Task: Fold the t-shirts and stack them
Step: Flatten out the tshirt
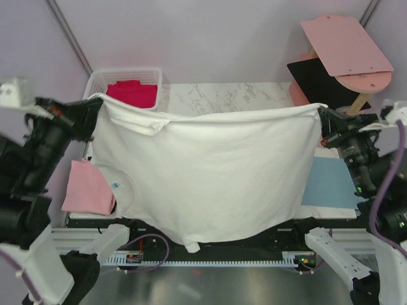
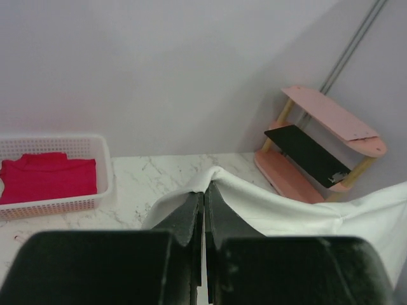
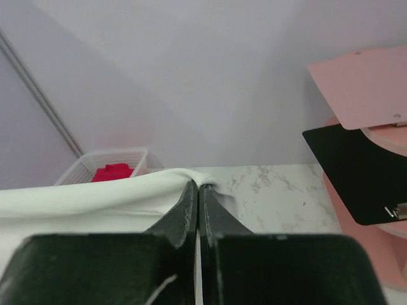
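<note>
Above table (image 1: 222,95), left fingers (image 2: 189,216) closed on white t-shirt (image 1: 210,171), right fingers (image 3: 186,210) likewise

From my station I see a white slatted plastic basket (image 1: 127,72) at the far left corner of the white marble-patterned table (image 1: 222,96). A flat light-blue mat (image 1: 327,181) lies on the table's right side, towards the near edge. At the far right stands a pink shelf (image 1: 346,44) with rounded boards on pale wooden posts (image 1: 358,103), its top board askew, against the plain lilac wall (image 1: 191,32), where I also make out a grey metal rail (image 1: 67,32) running diagonally.
</note>
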Available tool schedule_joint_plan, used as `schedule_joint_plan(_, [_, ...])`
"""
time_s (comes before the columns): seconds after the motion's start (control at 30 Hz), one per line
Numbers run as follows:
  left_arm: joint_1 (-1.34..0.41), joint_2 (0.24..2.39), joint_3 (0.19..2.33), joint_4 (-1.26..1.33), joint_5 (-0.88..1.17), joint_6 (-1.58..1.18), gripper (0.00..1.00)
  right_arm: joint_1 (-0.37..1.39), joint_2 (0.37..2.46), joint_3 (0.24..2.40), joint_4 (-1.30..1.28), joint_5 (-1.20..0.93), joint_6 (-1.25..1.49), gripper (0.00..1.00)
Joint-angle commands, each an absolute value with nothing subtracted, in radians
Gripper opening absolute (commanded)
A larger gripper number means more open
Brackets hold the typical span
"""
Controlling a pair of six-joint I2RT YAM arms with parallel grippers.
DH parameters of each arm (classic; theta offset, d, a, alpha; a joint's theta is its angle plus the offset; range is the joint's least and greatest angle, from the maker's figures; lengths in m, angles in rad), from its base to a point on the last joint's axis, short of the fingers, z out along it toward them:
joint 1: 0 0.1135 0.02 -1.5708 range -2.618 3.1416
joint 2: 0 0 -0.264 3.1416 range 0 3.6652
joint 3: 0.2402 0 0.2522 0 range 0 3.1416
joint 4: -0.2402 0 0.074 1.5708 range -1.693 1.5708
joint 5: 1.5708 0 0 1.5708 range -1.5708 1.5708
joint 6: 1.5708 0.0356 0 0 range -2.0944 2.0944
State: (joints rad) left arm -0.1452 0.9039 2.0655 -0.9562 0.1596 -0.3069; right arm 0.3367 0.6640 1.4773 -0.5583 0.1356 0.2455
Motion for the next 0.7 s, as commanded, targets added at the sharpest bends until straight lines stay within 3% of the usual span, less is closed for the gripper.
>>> schedule_joint_plan(0.0, [-0.141, 1.147, 2.037, -0.973, 0.14, -0.241, 0.02, 0.334, 0.781, 1.358, -0.543, 0.245, 0.239, 0.0])
schedule_joint_plan(0.33, [-0.141, 1.555, 1.706, -0.792, 0.137, -0.287, 0.02, 0.337, 1.06, 0.999, -0.253, 0.29, 0.328, 0.0])
schedule_joint_plan(0.5, [-0.143, 1.748, 1.7, -0.739, 0.135, -0.334, 0.02, 0.311, 1.366, 1.018, -0.132, 0.308, 0.364, 0.0])
schedule_joint_plan(0.67, [-0.143, 1.888, 1.834, -0.741, 0.101, -0.325, 0.02, 0.265, 1.59, 1.156, -0.089, 0.265, 0.371, 0.0])
